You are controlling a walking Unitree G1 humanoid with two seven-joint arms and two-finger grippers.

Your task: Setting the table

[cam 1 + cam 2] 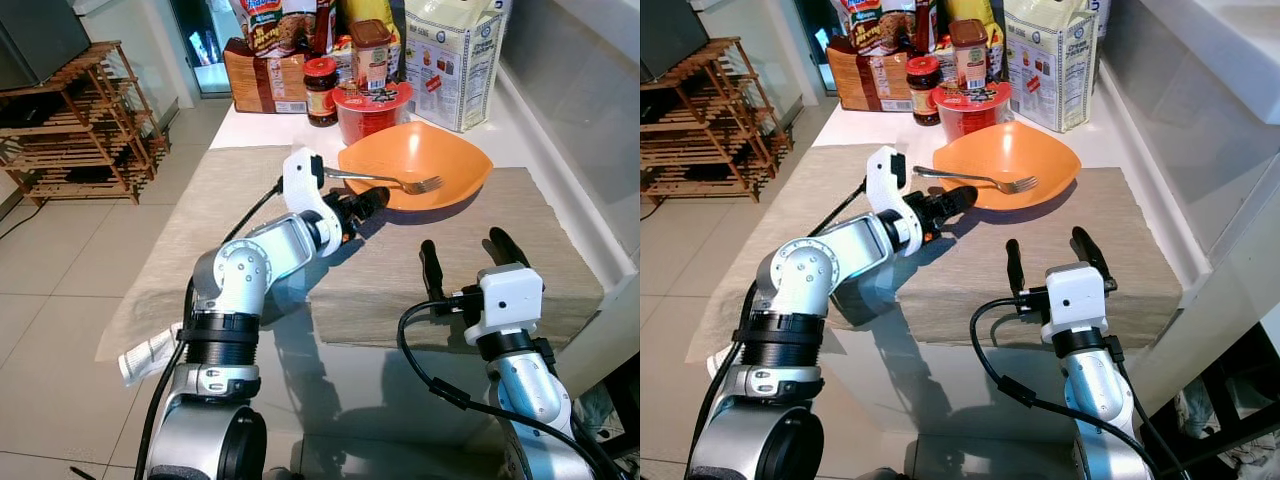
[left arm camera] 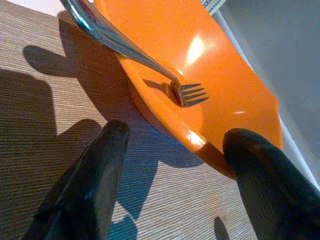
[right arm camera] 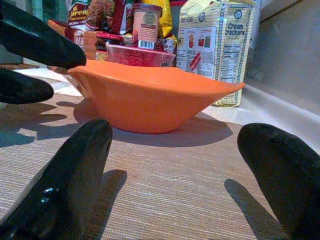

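One fork [image 1: 385, 180] lies across the one orange bowl [image 1: 455, 160], tines over the bowl's hollow and handle jutting past the rim toward the left gripper [image 1: 362, 207]; the bowl sits at the far edge of the nearer of two woven placemats [image 1: 540, 250], in front of a crowd of groceries [image 1: 370, 50].

The left gripper hovers just beside the bowl's near rim, below the handle, its fingers spread wide and holding nothing; the right gripper [image 1: 466, 256] waits further back over the same mat, fingers also parted and empty.

If the step is lifting the fork out, the left gripper should rise to the handle, close squarely across it near the free end, and lift straight up, so the bowl is not nudged or tipped.
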